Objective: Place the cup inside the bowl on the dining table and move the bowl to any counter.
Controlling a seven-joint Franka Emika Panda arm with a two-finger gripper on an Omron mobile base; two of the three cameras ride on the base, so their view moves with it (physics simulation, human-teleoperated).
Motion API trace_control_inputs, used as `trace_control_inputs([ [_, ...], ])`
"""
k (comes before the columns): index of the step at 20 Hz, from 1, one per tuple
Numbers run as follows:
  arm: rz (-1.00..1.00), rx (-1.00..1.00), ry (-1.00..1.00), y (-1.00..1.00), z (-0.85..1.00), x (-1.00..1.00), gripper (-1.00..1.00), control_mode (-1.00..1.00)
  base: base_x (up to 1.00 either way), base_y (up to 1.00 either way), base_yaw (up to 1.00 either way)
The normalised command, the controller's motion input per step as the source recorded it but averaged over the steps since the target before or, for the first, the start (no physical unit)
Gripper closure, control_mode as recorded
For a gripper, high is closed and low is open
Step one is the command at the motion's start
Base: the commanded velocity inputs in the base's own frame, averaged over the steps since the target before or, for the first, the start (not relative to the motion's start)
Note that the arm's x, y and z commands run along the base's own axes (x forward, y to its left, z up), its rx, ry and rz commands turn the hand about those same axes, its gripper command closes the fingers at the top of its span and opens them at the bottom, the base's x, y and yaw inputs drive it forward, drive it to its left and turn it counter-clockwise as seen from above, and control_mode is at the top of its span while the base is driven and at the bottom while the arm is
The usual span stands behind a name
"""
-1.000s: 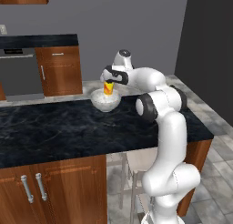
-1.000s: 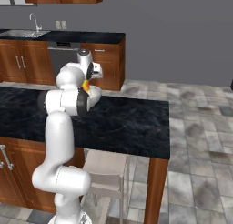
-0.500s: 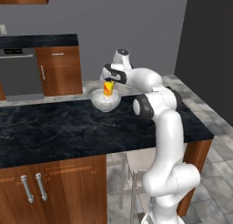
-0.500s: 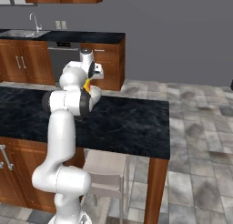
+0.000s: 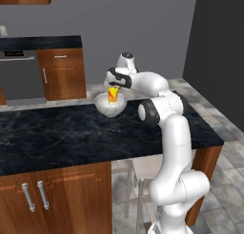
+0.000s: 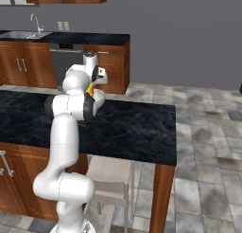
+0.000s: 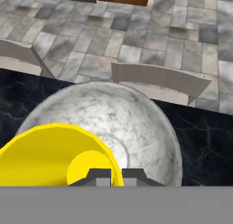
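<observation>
My gripper (image 5: 114, 87) is shut on the yellow cup (image 5: 113, 94) and holds it upright, its lower part down inside the whitish speckled bowl (image 5: 110, 106). The bowl stands near the far edge of the black marble dining table (image 5: 57, 133). From the hand view, the cup (image 7: 50, 157) sits at the lower left over the bowl's inside (image 7: 136, 123), with the fingertips (image 7: 101, 174) gripping its rim. In the right base view the cup (image 6: 90, 89) peeks out beside my arm, which hides part of the bowl.
A black-topped wall counter (image 5: 40, 42) with wood cabinets and a grey dishwasher runs behind the table; its sink (image 6: 26, 34) is at the left. Pale stools (image 6: 111, 173) stand under the table's near overhang, and stool backs (image 7: 159, 79) stand at its far side.
The cup has sunk slightly lower into the bowl, and my elbow has swung a little to the left. The bowl has stayed put.
</observation>
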Motion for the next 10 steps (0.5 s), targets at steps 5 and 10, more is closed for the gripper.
trace_control_inputs([
  [5,0.00,0.00,0.03,0.08,-0.16,0.00,1.00,-1.00,0.00,0.00,0.00],
  [10,0.00,0.00,0.03,0.08,-0.19,0.00,1.00,-1.00,0.00,0.00,0.00],
])
